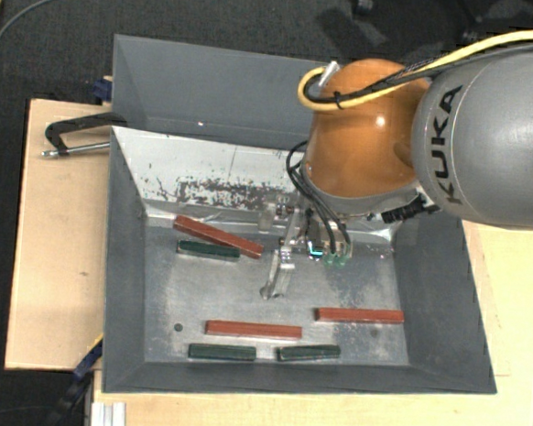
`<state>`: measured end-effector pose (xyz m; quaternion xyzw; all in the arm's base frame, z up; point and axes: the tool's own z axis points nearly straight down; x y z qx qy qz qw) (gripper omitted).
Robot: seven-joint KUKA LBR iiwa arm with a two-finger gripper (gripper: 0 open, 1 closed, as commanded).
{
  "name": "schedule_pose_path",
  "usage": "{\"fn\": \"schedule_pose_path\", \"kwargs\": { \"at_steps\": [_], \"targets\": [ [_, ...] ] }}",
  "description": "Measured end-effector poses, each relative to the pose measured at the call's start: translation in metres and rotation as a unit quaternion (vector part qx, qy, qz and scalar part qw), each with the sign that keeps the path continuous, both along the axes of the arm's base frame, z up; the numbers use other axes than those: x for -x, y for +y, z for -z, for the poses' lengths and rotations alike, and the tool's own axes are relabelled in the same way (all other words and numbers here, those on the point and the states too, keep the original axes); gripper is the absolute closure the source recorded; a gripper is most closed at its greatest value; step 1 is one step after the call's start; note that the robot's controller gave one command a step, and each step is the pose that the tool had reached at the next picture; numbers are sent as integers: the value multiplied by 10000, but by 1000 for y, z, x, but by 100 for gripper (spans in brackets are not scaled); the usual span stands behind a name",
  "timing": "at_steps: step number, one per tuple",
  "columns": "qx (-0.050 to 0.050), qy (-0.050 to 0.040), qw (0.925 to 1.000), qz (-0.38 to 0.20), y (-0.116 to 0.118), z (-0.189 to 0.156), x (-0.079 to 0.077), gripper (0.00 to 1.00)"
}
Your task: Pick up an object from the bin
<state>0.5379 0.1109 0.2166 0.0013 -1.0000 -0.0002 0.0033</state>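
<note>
While the gripper (273,291) hangs low over a bare part of the floor in the middle of the grey bin (120,269), no thing is seen in it, and whether it is released or clenched cannot be told from this view. The nearest thing is the upper red-brown bar (217,235), which lies slanted at the left with its right end just beside the gripper. Directly under it, perhaps touching it, lies a dark green bar (207,250). The right red-brown bar (359,315) and the lower red-brown bar (253,330) are near the gripper but apart from it. The front-left green bar (222,351) and the front-right green bar (308,352) lie further off, by the front wall. Which bar will be taken is not yet clear. All the bars look thin and lie flat on the metal, so the gripper may close on nothing, or scrape the floor if it descends too deep. A touch on one end may only push a bar aside or turn it. At the upper bar, the green neighbour could be caught together with it and spoil the grasp
</note>
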Motion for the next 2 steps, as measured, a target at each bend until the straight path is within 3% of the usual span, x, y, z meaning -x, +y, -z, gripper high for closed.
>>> {"fn": "schedule_pose_path", "kwargs": {
  "at_steps": [1,2],
  "targets": [
    [7,9,9993,377,-31,141,44,0],
    [-4,-34,9993,381,-30,137,42,100]
  ]
}}
